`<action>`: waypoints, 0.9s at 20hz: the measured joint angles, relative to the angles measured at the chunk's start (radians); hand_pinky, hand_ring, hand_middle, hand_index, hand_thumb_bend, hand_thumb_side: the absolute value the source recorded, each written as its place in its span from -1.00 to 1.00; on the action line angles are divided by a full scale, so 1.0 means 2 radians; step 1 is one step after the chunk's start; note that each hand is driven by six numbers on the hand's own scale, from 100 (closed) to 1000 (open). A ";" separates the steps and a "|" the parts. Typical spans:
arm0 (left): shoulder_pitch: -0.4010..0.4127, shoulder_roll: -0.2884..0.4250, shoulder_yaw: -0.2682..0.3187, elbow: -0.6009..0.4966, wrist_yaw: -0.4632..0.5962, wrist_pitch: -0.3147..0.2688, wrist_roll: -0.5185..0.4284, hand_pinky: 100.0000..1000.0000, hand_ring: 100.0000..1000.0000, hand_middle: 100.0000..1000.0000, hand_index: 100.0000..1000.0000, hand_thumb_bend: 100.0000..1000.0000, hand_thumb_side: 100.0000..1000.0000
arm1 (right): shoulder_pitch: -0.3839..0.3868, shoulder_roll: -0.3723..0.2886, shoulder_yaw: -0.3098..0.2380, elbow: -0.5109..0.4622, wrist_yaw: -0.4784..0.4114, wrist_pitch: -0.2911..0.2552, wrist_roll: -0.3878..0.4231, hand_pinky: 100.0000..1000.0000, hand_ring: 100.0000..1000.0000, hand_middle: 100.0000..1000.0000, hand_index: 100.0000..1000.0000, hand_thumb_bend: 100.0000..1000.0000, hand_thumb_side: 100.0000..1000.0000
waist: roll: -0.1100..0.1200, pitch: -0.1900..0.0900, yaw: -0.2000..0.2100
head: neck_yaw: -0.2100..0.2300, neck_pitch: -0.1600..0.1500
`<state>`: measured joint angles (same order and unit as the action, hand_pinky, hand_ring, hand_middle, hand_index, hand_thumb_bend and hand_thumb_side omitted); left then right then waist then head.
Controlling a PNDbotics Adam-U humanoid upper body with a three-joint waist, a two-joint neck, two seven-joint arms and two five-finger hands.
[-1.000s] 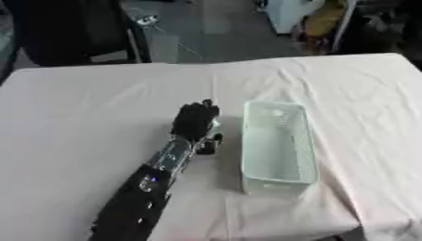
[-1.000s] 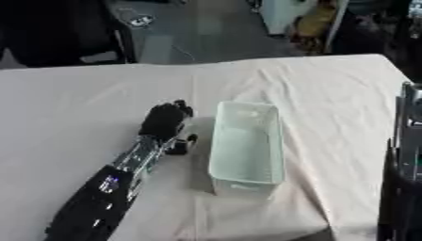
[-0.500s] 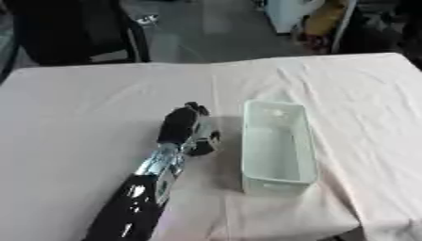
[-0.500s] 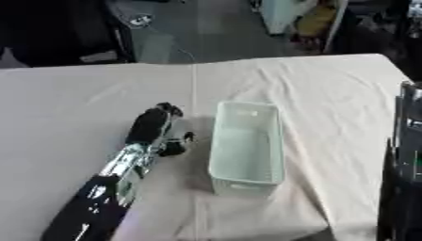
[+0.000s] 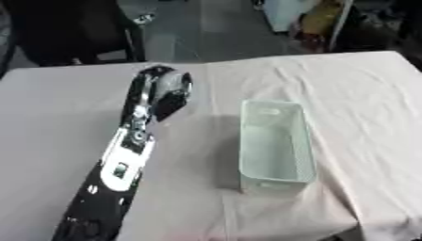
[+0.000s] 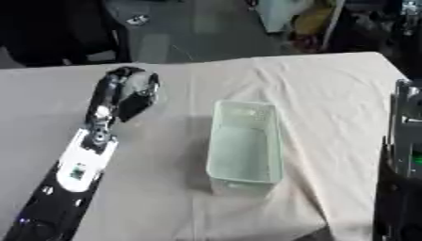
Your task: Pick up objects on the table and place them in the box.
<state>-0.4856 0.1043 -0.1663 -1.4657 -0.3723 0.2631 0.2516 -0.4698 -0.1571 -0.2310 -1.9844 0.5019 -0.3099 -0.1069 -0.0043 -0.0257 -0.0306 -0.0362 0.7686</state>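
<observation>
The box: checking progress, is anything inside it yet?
No, the pale green box shows only its bare floor and walls.

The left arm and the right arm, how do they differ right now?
The left arm stretches over the table with its left hand curled round a pale object; the right arm only shows at the right edge, its hand out of view. The left arm runs diagonally, the right arm upright. Both are black and silver.

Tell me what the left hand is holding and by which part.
The left hand is curled round a small grey-white object, lifted off the table; the gripped part cannot be told.
</observation>
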 measured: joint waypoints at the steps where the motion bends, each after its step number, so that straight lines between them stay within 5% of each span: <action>1: 0.000 0.000 -0.001 -0.005 0.003 0.000 0.000 -1.00 -1.00 -0.08 -0.70 -1.00 -0.18 | 0.000 0.000 0.000 0.000 0.000 0.000 0.000 0.34 0.55 0.70 0.75 -1.00 0.36 | 0.000 0.000 0.000 | 0.000 -0.001; 9: -0.043 -0.017 -0.066 0.005 -0.010 -0.002 -0.054 -1.00 -1.00 -0.13 -0.66 -1.00 -0.39 | 0.000 0.000 0.002 0.000 -0.001 -0.002 0.002 0.34 0.54 0.70 0.75 -1.00 0.36 | 0.000 -0.001 -0.004 | 0.001 -0.003; 17: -0.114 -0.063 -0.128 0.114 -0.111 -0.031 -0.120 -1.00 -1.00 -0.18 -0.62 -1.00 -0.51 | 0.000 0.004 0.007 0.000 -0.004 -0.007 0.007 0.35 0.54 0.70 0.75 -1.00 0.36 | 0.001 -0.001 -0.012 | 0.009 -0.003; 18: -0.117 -0.068 -0.130 0.129 -0.125 -0.037 -0.124 -1.00 -0.97 -0.15 -0.44 -1.00 -0.56 | 0.000 0.004 0.007 0.000 -0.005 -0.007 0.007 0.35 0.54 0.70 0.75 -1.00 0.36 | 0.001 -0.001 -0.013 | 0.010 -0.003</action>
<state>-0.7197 -0.0315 -0.4259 -1.2069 -0.6227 0.1893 0.0041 -0.4698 -0.1483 -0.2175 -1.9844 0.4912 -0.3236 -0.0929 -0.0016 -0.0273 -0.0567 -0.0169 0.7620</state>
